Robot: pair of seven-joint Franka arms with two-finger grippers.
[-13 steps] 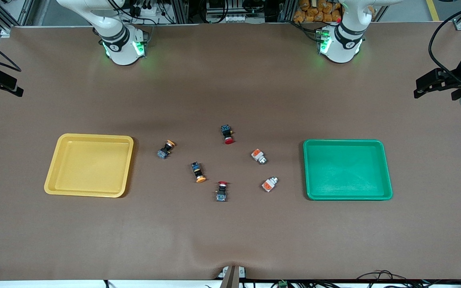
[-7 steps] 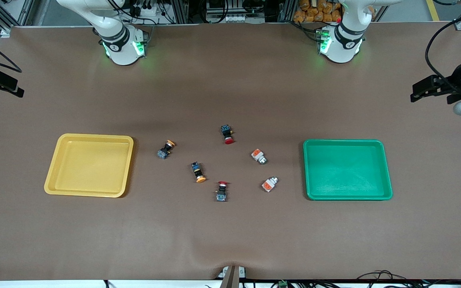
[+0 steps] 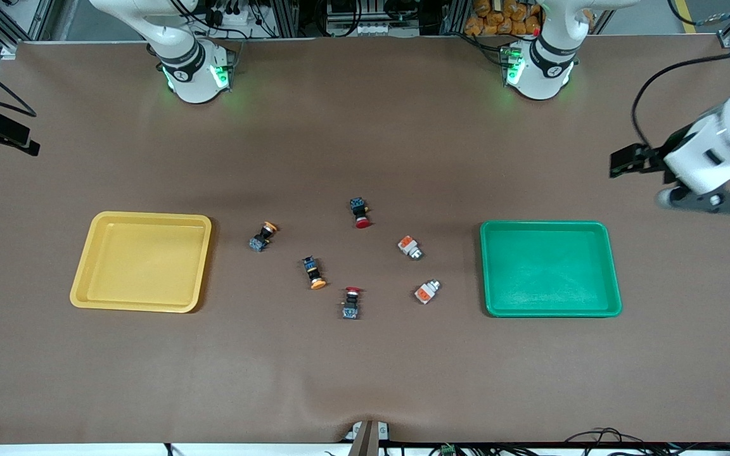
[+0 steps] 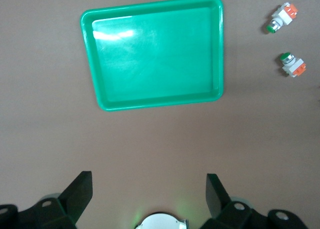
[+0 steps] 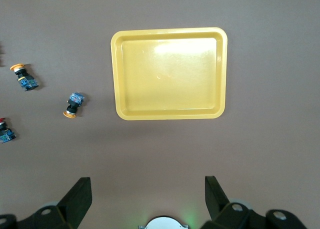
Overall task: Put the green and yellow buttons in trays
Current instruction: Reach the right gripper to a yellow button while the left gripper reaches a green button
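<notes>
Two yellow-capped buttons (image 3: 263, 235) (image 3: 313, 272) lie mid-table beside the empty yellow tray (image 3: 142, 261). Two silver-white buttons with orange blocks (image 3: 410, 247) (image 3: 427, 291) lie beside the empty green tray (image 3: 550, 268). My left gripper (image 3: 626, 163) is open and empty, above the table near the green tray's corner. Its wrist view shows the gripper (image 4: 148, 181), the green tray (image 4: 155, 59) and both silver buttons (image 4: 281, 20) (image 4: 291, 65) with green caps. My right gripper (image 3: 13, 139) is open and empty, at the right arm's end of the table. Its wrist view shows the gripper (image 5: 147, 184), the yellow tray (image 5: 170, 74) and the yellow-capped buttons (image 5: 23, 76) (image 5: 74, 105).
Two red-capped black switches (image 3: 360, 212) (image 3: 351, 303) lie among the buttons; one shows in the right wrist view (image 5: 5, 131). The arm bases (image 3: 194, 73) (image 3: 537, 69) stand along the table's edge farthest from the front camera. A black cable (image 3: 656, 76) loops by the left arm.
My left arm has swung in from the table's end toward the green tray. My right arm has stayed almost still. The buttons and trays have not moved.
</notes>
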